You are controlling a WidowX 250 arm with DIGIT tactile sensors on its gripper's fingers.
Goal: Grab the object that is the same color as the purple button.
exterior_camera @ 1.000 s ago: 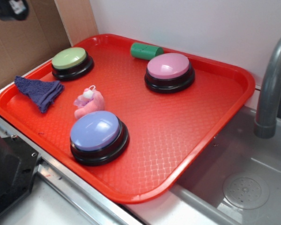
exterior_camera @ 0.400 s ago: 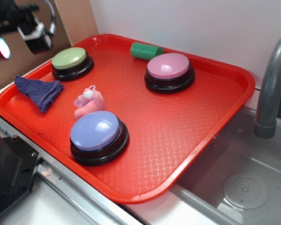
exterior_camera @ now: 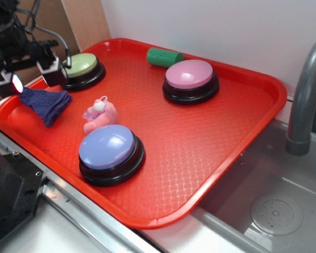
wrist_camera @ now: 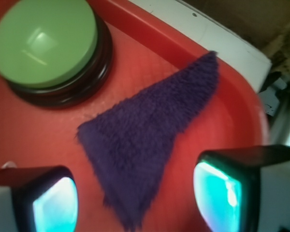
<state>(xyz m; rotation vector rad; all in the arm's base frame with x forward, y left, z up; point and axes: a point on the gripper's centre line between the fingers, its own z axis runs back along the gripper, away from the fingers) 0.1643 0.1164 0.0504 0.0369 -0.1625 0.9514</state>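
Note:
The object, a small dark purple knitted cloth (exterior_camera: 46, 103) (wrist_camera: 150, 135), lies on the left part of the red tray (exterior_camera: 200, 153), draped toward its rim. My gripper (exterior_camera: 32, 75) (wrist_camera: 135, 200) hangs just above the cloth's far edge, open, with nothing between its fingers. In the wrist view the cloth's pointed corner lies between the two fingertips. The purple button (exterior_camera: 109, 152), lavender dome on a black base, stands at the tray's front, apart from the gripper.
A green-topped button (exterior_camera: 83, 68) (wrist_camera: 48, 46) stands right beside the gripper. A pink plush toy (exterior_camera: 99, 115) lies between cloth and purple button. A pink-topped button (exterior_camera: 190, 79) and green cylinder (exterior_camera: 163, 56) sit farther back. A sink and faucet (exterior_camera: 305, 100) are at right.
The gripper has come down from the upper left corner to just over the cloth, beside the green-topped button. The cloth and other objects have not moved.

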